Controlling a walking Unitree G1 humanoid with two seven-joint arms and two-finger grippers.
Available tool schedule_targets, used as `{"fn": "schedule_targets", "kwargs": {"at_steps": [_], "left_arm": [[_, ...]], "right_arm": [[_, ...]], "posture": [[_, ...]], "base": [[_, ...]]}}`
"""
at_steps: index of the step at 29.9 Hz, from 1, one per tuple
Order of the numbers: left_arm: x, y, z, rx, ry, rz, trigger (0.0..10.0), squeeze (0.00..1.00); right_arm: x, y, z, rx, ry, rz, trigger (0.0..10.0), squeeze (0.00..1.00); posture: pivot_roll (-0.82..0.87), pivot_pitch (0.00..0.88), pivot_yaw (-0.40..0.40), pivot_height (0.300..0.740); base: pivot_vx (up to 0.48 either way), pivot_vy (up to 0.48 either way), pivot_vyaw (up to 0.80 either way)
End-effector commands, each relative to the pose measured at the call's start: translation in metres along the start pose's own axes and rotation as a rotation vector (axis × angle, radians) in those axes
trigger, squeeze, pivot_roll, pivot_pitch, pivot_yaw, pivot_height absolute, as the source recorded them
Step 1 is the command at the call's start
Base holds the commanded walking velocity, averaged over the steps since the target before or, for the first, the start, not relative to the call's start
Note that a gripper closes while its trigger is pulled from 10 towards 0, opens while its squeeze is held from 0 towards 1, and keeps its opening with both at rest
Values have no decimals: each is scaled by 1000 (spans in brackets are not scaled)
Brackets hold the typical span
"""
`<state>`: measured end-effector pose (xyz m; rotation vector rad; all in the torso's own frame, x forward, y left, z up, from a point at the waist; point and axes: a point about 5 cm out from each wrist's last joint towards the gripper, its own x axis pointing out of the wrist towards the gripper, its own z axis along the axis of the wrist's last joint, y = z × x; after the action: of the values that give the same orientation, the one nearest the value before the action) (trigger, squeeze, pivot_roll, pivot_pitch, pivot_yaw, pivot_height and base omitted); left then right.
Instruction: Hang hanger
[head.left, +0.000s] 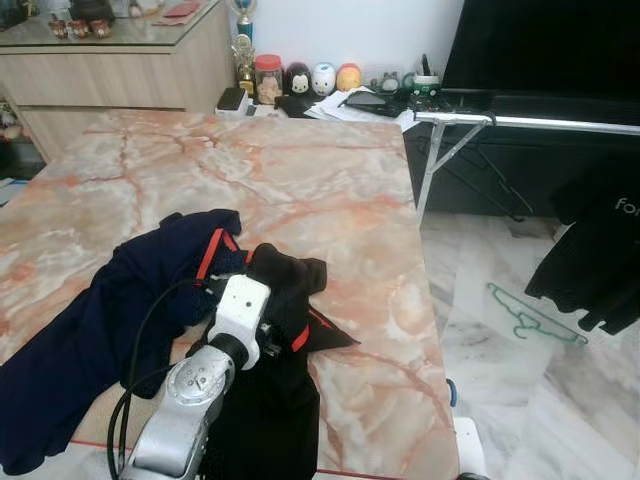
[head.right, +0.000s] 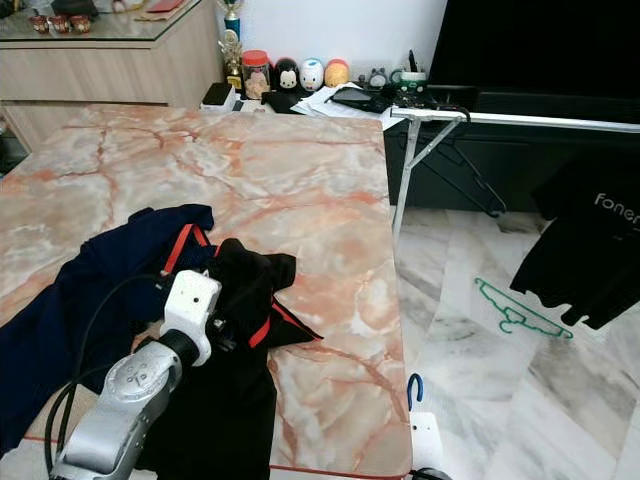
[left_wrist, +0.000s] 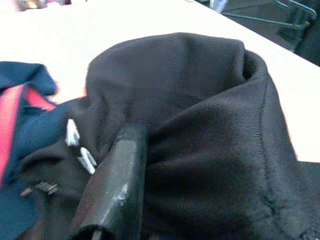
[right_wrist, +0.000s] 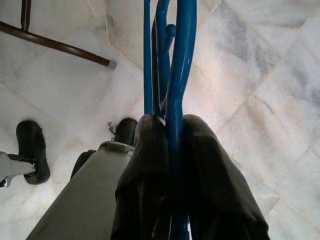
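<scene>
**Spotter:** Head views first?

**Me:** My left pincer is buried in the black shirt on the desk, well in from its right edge. Open floor beyond, up to the silver rack.

**Spotter:** Left wrist?

**Me:** One finger pressed into black cloth; I can't tell how wide it gapes. Lifting could drag the navy garment along.

**Spotter:** Right wrist?

**Me:** Right pincer clamped on the blue hanger, low over floor. A swing might clip the desk edge.
</scene>
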<state>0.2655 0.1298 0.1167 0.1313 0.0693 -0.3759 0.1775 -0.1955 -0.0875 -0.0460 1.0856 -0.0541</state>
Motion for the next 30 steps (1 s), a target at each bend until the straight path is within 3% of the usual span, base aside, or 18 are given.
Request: {"fn": "schedule_targets", "kwargs": {"at_steps": [1,10,20,21,30], "left_arm": [[-4,3,2,-11,-11,19,10000,1000],[-15,-1,-1,-9,7,6,10000,1000],[-28,4,-7,27,40,25,10000,1000],[-29,4,-8,26,47,26,10000,0],[-34,-2,-15,9,70,21,10000,0]], "right_arm": [[0,0,2,-11,-10,1,10000,0],[0,-1,1,-19,-7,4,10000,0],[0,-2,2,-17,-7,0,10000,0],[0,-2,2,-18,-7,-1,10000,0],[0,-3,2,-21,-5,2,10000,0]], "posture": [[22,0,-40,740],[28,0,-41,740],[35,0,-48,740],[38,0,-51,740],[40,0,-57,740]], "base": [[0,0,0],[0,0,0],[0,0,0],[0,0,0],[0,0,0]]}}
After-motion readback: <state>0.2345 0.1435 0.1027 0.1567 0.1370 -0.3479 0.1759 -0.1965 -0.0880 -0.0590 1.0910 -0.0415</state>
